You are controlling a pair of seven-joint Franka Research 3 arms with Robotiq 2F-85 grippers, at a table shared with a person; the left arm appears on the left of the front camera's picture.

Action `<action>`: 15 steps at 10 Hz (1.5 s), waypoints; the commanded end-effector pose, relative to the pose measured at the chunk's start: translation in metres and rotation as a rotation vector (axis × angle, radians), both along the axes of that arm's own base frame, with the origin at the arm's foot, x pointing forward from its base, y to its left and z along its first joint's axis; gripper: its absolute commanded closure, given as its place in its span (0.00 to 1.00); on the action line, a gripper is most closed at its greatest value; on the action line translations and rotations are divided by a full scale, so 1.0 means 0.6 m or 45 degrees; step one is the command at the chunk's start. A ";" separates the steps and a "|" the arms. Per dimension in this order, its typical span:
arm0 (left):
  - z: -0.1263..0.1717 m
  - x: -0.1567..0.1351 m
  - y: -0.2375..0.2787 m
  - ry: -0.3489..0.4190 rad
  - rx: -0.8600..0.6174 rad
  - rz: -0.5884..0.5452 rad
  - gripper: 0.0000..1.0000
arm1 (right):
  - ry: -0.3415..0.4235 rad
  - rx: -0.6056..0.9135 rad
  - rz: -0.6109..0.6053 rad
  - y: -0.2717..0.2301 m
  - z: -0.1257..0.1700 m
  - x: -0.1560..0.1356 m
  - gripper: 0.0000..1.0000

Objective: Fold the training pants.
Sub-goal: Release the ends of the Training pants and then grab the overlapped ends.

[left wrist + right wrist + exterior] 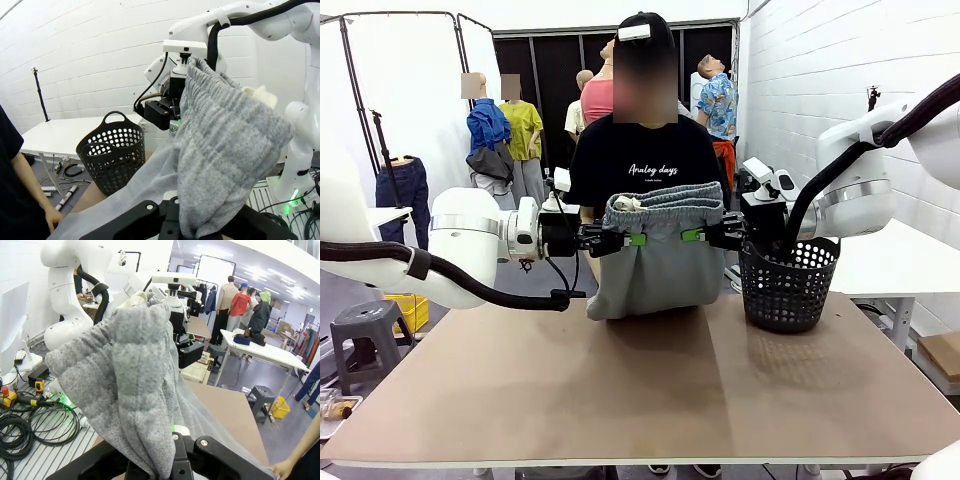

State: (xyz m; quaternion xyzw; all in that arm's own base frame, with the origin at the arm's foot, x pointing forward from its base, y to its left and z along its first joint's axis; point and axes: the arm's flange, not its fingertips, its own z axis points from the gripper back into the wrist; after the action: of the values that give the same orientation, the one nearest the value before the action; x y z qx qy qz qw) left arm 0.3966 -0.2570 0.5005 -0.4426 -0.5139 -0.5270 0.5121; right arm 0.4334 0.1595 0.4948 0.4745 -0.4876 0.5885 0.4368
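Brown flat worktop (640, 400); light grey soft jersey training pants (655, 265), hung over its far side, lower end reaching out past its far edge, folding judged barely begun; black left end effector (632, 239) and right end effector (695, 235), each clamped on the gathered waistband (665, 197).

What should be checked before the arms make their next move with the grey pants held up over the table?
1. Grip of the left gripper on the waistband of the training pants: ok, shut on it.
2. Grip of the right gripper on the waistband: ok, shut on it.
3. Waistband about level between the two grippers: ok.
4. Lower end of the pants resting on the table: no, it reaches out past the far edge.
5. The black basket standing apart from the cloth: ok.
6. The person's hand clear of the cloth's far edge: cannot tell.
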 end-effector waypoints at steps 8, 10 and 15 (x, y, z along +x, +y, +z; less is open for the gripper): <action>0.008 -0.003 -0.002 -0.012 0.000 0.007 1.00 | -0.006 0.014 0.012 -0.001 -0.001 -0.004 1.00; 0.008 -0.003 -0.002 -0.012 0.000 0.007 1.00 | -0.006 0.014 0.012 -0.001 -0.001 -0.004 1.00; 0.008 -0.003 -0.002 -0.012 0.000 0.007 1.00 | -0.006 0.014 0.012 -0.001 -0.001 -0.004 1.00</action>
State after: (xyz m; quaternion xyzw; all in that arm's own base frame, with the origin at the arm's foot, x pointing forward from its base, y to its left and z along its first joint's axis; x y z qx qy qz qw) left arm 0.3965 -0.2571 0.5006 -0.4415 -0.5140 -0.5272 0.5127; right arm 0.4335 0.1590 0.4948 0.4743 -0.4878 0.5883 0.4371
